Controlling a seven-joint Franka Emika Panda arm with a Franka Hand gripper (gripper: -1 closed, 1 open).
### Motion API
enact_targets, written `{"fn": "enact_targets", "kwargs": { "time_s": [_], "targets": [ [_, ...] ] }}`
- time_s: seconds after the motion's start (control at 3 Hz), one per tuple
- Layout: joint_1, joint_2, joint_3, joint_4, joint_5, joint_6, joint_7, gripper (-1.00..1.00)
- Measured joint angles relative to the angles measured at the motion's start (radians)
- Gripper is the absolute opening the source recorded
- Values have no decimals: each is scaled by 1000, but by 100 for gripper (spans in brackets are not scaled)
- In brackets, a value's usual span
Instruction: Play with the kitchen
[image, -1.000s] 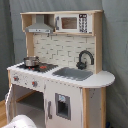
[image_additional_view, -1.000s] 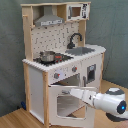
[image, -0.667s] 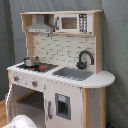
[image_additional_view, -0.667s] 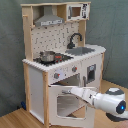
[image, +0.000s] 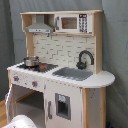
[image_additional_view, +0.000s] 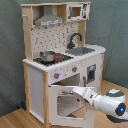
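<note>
The kitchen (image: 65, 50) is a tall white and light-wood toy with a grey hood (image: 40, 27), black faucet (image: 85, 59), sink (image: 75, 73) and red-marked knobs (image: 34, 83). In the second exterior view the kitchen (image_additional_view: 60, 45) has its windowed oven door (image_additional_view: 70, 105) swung open towards the camera. My white arm reaches in from the second exterior view's lower right. The gripper (image_additional_view: 75, 91) sits at the door's top edge. In the first exterior view only the door's edge (image: 10, 102) and a white part of the arm (image: 20, 121) show at the lower left.
A small metal pot (image_additional_view: 47, 56) stands on the stovetop. A toy microwave (image: 75, 22) sits on the top shelf. A cupboard door with a dark dispenser panel (image: 63, 106) is shut beside the oven. Grey curtain behind, wooden floor (image_additional_view: 15, 117) below.
The gripper has shifted slightly along the top edge of the open oven door. A white part of the arm now shows at the first exterior view's bottom left. The door stays open.
</note>
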Motion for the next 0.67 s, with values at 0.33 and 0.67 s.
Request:
{"fn": "enact_targets", "kwargs": {
  "time_s": [0.33, 0.67],
  "targets": [
    [13, 0, 17, -17, 0, -18, 100, 100],
    [34, 0, 36, -39, 0, -48, 193, 100]
  ]
}}
